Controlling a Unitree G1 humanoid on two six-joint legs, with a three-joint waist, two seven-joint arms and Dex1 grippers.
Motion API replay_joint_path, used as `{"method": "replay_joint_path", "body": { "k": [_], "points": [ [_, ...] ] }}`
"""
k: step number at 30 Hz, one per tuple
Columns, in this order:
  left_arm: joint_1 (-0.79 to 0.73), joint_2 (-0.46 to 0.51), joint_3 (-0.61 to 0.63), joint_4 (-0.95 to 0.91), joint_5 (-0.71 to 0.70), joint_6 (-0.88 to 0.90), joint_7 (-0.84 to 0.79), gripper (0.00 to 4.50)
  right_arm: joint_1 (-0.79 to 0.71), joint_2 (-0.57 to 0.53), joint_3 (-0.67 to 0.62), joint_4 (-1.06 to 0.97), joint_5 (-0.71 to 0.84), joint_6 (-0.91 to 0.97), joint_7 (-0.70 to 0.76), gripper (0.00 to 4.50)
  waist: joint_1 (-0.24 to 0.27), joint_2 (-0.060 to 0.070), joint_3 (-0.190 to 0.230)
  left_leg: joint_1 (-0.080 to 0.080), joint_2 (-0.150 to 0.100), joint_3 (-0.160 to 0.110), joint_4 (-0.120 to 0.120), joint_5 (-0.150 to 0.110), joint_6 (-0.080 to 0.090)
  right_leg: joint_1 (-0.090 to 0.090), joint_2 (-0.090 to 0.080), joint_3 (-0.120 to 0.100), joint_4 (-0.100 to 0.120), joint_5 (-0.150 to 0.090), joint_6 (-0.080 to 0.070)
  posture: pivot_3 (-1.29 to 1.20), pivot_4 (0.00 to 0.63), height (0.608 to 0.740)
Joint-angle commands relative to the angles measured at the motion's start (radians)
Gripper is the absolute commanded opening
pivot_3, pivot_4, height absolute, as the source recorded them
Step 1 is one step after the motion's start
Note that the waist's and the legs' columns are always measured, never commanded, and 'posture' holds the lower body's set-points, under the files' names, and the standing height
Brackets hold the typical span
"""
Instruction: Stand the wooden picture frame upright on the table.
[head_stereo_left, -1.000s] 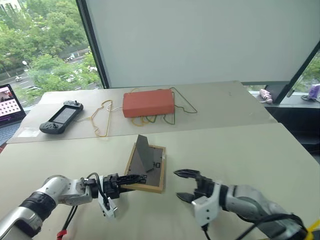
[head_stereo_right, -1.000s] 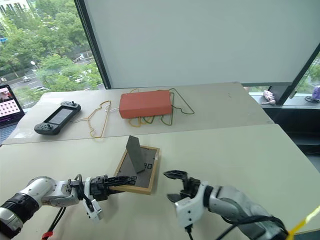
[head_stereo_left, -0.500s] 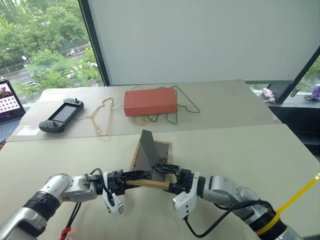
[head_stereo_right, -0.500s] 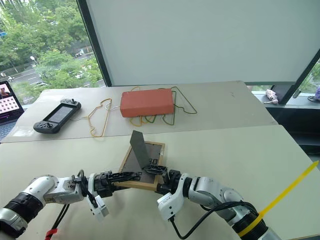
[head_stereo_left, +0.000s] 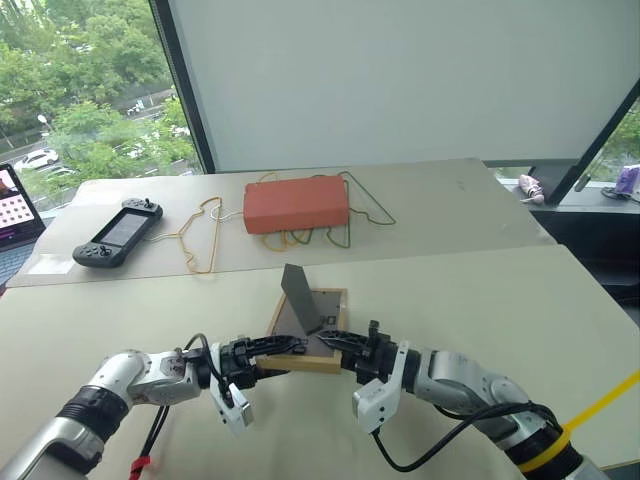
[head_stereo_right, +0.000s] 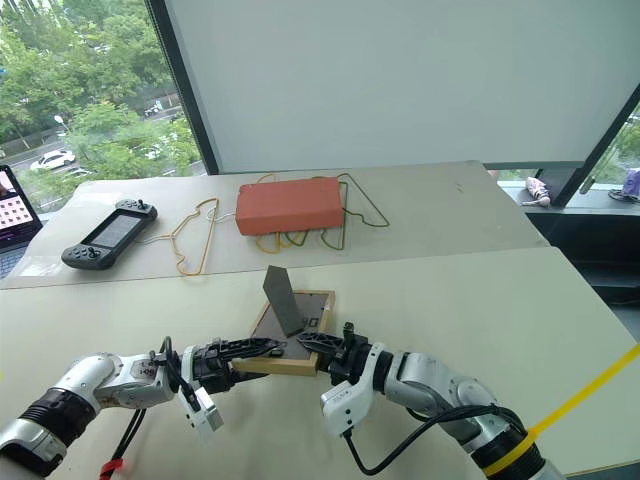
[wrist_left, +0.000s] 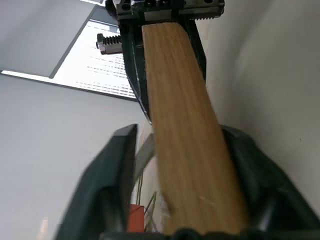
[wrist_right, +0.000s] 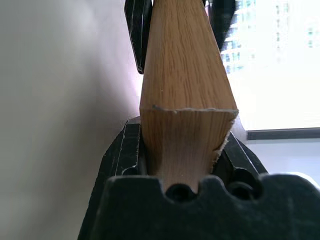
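The wooden picture frame (head_stereo_left: 312, 318) is held back-up with its near side off the beige table (head_stereo_left: 480, 310), its grey fold-out stand (head_stereo_left: 298, 295) raised. Both grippers meet at the frame's near rail. My right gripper (head_stereo_left: 335, 343) comes from the right and is shut on that rail; in the right wrist view the light wood (wrist_right: 185, 100) sits tight between the fingers (wrist_right: 122, 155). My left gripper (head_stereo_left: 283, 347) comes from the left and is open. In the left wrist view its fingers (wrist_left: 117, 170) straddle the rail (wrist_left: 185, 150) with a gap on one side.
An orange-red box (head_stereo_left: 296, 205) lies on wire hangers (head_stereo_left: 200, 235) at the back of the table. A black handheld game console (head_stereo_left: 113, 234) sits at the back left and a laptop (head_stereo_left: 15, 190) at the left edge. A yellow strip (head_stereo_left: 600, 400) crosses the near right corner.
My right gripper swung left to the frame's near rail and shut on it. My left gripper, shut on that rail before, has opened around it.
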Motion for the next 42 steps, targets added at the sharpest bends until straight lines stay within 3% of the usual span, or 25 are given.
{"method": "replay_joint_path", "body": {
  "k": [1,5,7,9,11,14,17,21,26,32,34,36,40,42],
  "points": [
    [0.027,0.021,0.054,-0.021,-0.103,-0.008,-0.038,3.8,0.009,-0.001,-0.07,-0.025,0.07,0.027,-0.011,1.24,-0.001,0.0,0.0,0.0,0.0,0.0,0.0,0.0,0.0,0.0,0.0,0.0,0.0,0.0,0.0,0.0,0.15,0.74],
    [0.144,0.076,0.117,-0.084,-0.334,0.021,-0.112,3.8,0.001,-0.017,-0.13,0.003,0.181,0.083,0.041,1.24,-0.01,0.0,0.0,0.0,0.0,0.0,0.0,0.0,0.001,-0.001,0.0,0.001,0.0,0.0,0.0,0.0,0.15,0.74],
    [0.245,0.123,0.139,-0.156,-0.506,0.092,-0.182,3.8,-0.051,-0.02,-0.2,0.036,0.323,0.164,0.1,1.24,-0.009,0.0,0.0,0.0,0.0,0.0,0.0,-0.001,0.001,-0.001,0.0,0.001,0.0,0.0,0.0,0.0,0.15,0.74],
    [0.327,0.149,0.165,-0.229,-0.587,0.135,-0.233,3.8,-0.094,-0.019,-0.243,0.041,0.473,0.253,0.181,1.24,-0.01,0.001,0.001,0.0,0.0,0.0,0.0,-0.001,0.001,-0.001,0.0,0.001,0.0,0.0,0.0,0.0,0.15,0.74],
    [0.406,0.146,0.177,-0.289,-0.679,0.213,-0.288,3.8,-0.164,0.012,-0.295,0.002,0.694,0.474,0.294,1.24,-0.006,0.001,0.001,0.0,0.0,0.0,0.0,-0.003,0.006,-0.001,0.0,0.001,0.0,0.001,0.0,0.0,0.15,0.74],
    [0.469,0.121,0.191,-0.352,-0.753,0.282,-0.362,3.8,-0.295,0.037,-0.383,-0.082,1.139,1.016,0.433,1.24,-0.005,0.002,0.001,0.001,0.001,0.0,0.0,-0.004,0.007,0.0,0.001,0.001,0.0,0.001,-0.001,0.0,0.15,0.74],
    [0.496,0.087,0.201,-0.4,-0.81,0.341,-0.426,3.8,-0.413,0.026,-0.462,-0.062,1.432,1.406,0.478,1.24,-0.004,0.003,0.002,0.001,0.002,0.0,0.0,-0.005,0.008,0.0,0.001,0.001,0.001,0.002,-0.002,0.0,0.15,0.74],
    [0.515,0.043,0.232,-0.432,-0.833,0.379,-0.49,3.8,-0.467,-0.008,-0.463,-0.02,1.547,1.614,0.517,1.24,0.001,0.003,0.002,0.0,0.002,-0.001,0.0,-0.006,0.012,-0.001,0.001,0.0,0.001,0.002,-0.003,0.0,0.15,0.74],
    [0.535,0.0,0.275,-0.442,-0.839,0.394,-0.548,3.8,-0.378,-0.066,-0.322,-0.019,1.465,1.572,0.61,1.24,0.0,0.003,0.002,-0.001,0.002,-0.001,0.001,-0.006,0.011,-0.002,0.001,-0.001,0.0,0.002,-0.002,0.0,0.15,0.74],
    [0.555,-0.038,0.307,-0.448,-0.851,0.395,-0.614,3.8,-0.31,-0.057,-0.274,0.004,1.426,1.536,0.631,1.24,-0.005,0.004,0.0,0.002,0.002,0.0,0.001,-0.006,0.012,0.0,0.001,0.0,0.0,0.002,-0.002,0.0,0.15,0.74],
    [0.557,-0.049,0.317,-0.448,-0.854,0.397,-0.631,3.85,-0.305,-0.058,-0.278,0.009,1.416,1.525,0.627,2.25,-0.004,0.003,-0.001,0.003,0.002,0.0,0.001,-0.006,0.012,0.001,0.001,0.0,0.0,0.002,-0.002,0.0,0.15,0.74],
    [0.558,-0.06,0.325,-0.447,-0.864,0.398,-0.649,3.85,-0.304,-0.055,-0.306,0.01,1.434,1.542,0.618,2.7,-0.003,0.003,-0.001,0.003,0.002,0.0,0.001,-0.006,0.012,0.001,0.001,0.0,0.0,0.002,-0.002,0.0,0.15,0.74],
    [0.556,-0.069,0.332,-0.439,-0.893,0.399,-0.691,3.85,-0.302,-0.069,-0.413,-0.025,1.515,1.616,0.586,4.2,-0.003,0.004,0.0,0.002,0.001,0.001,0.002,-0.006,0.011,-0.001,0.001,0.0,0.001,0.002,-0.002,0.0,0.15,0.74],
    [0.559,-0.075,0.339,-0.439,-0.919,0.42,-0.711,3.85,-0.287,-0.088,-0.471,-0.044,1.555,1.652,0.576,4.48,-0.001,0.004,0.0,0.002,0.001,0.001,0.002,-0.006,0.011,-0.001,0.001,0.0,0.0,0.002,-0.002,0.0,0.15,0.74]
  ]
}}
